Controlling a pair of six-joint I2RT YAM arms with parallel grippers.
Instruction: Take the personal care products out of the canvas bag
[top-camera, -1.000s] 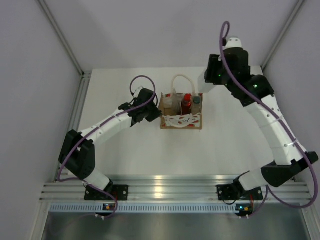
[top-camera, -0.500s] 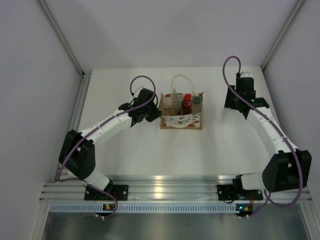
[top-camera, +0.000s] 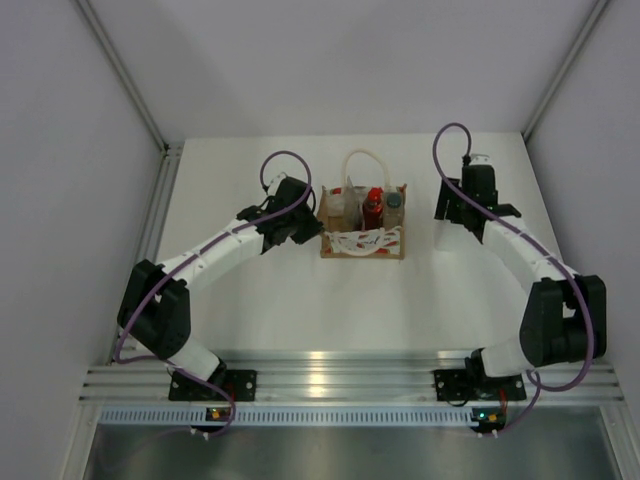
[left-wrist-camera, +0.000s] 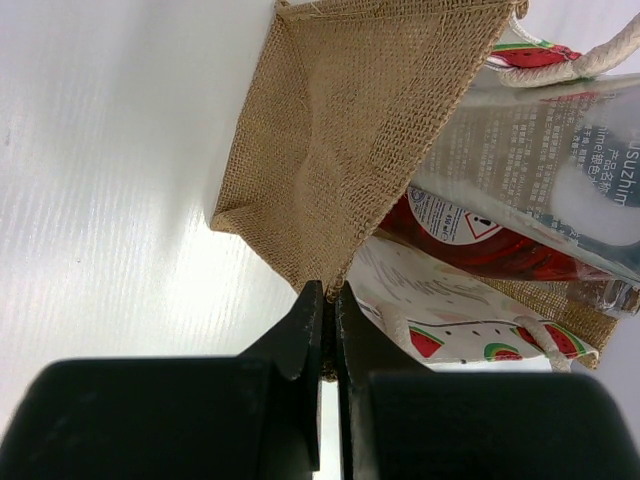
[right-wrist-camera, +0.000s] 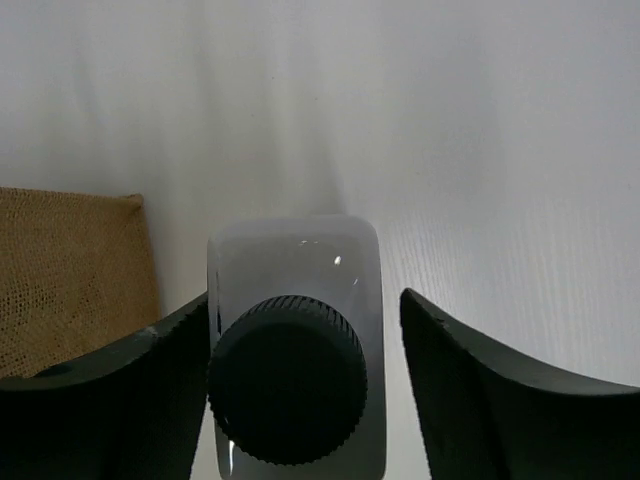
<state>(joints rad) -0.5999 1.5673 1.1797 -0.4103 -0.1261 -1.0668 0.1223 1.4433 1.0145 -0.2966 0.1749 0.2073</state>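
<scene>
The canvas bag (top-camera: 362, 242) stands at the table's middle, tan with a white printed front. The red bottle (top-camera: 373, 207) and a pale grey bottle with a dark cap (top-camera: 394, 204) stand inside it. The red one also shows in the left wrist view, under a pale package (left-wrist-camera: 540, 160). My left gripper (top-camera: 312, 222) is shut on the bag's left burlap edge (left-wrist-camera: 330, 200). My right gripper (top-camera: 447, 222) is open around a white bottle with a dark grey cap (right-wrist-camera: 290, 380). That bottle stands upright on the table right of the bag. The left finger (right-wrist-camera: 150, 380) touches it and the right finger (right-wrist-camera: 480, 390) is apart.
One white looped handle stands up at the bag's back, the other hangs over its front. A pale upright shape (top-camera: 337, 207) fills the bag's left part. The bag's tan side (right-wrist-camera: 70, 280) is close to the left of my right gripper. Walls enclose the table on three sides.
My right arm has swung down from high at the back right to the table just right of the bag. The left arm and the bag have not moved.
</scene>
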